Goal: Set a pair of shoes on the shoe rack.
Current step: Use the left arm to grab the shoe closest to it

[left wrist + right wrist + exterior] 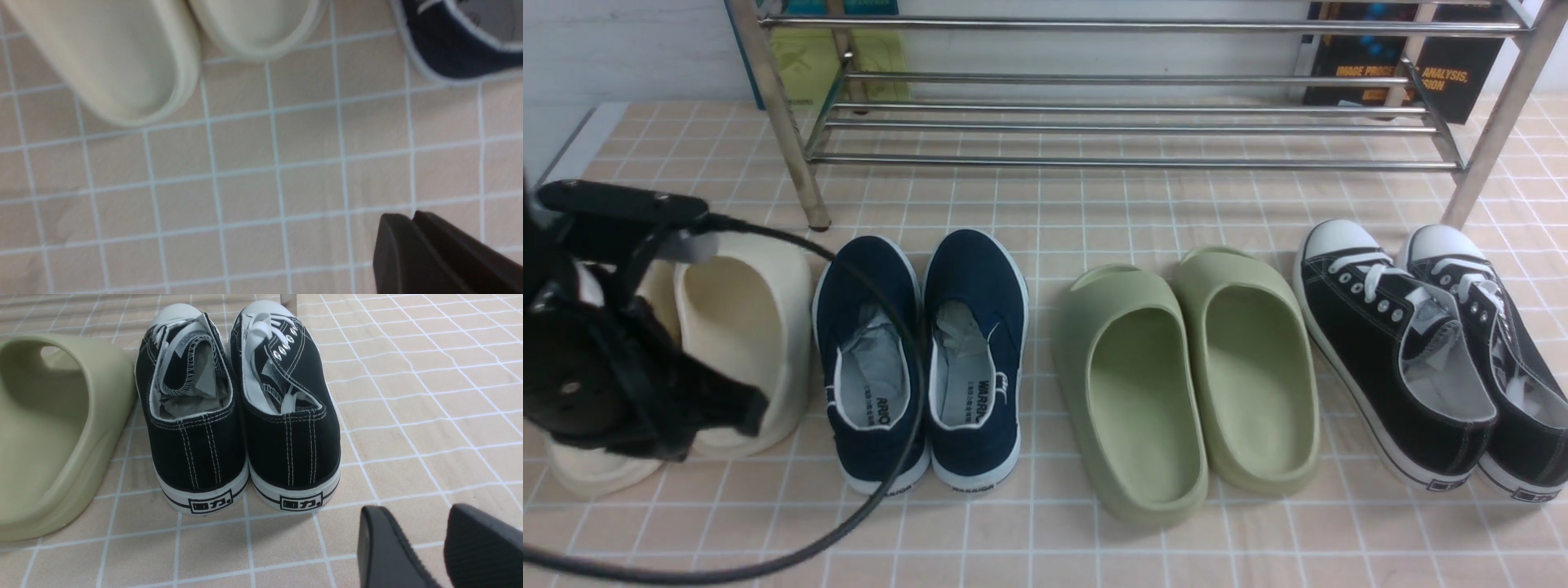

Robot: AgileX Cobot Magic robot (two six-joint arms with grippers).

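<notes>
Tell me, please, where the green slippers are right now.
In the front view, the green slippers sit right of centre, between the navy shoes on their left and the black sneakers on their right, in front of the shoe rack.

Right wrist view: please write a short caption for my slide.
Open right gripper near the heels of the black sneakers, a green slipper beside them.

Four pairs are lined up in front of the metal shoe rack (1127, 122), toes toward it: cream slippers (743, 327), navy canvas shoes (976, 286), green slippers (1250, 367), black lace-up sneakers (1372, 343) — each pair set upright, side by side.
</notes>
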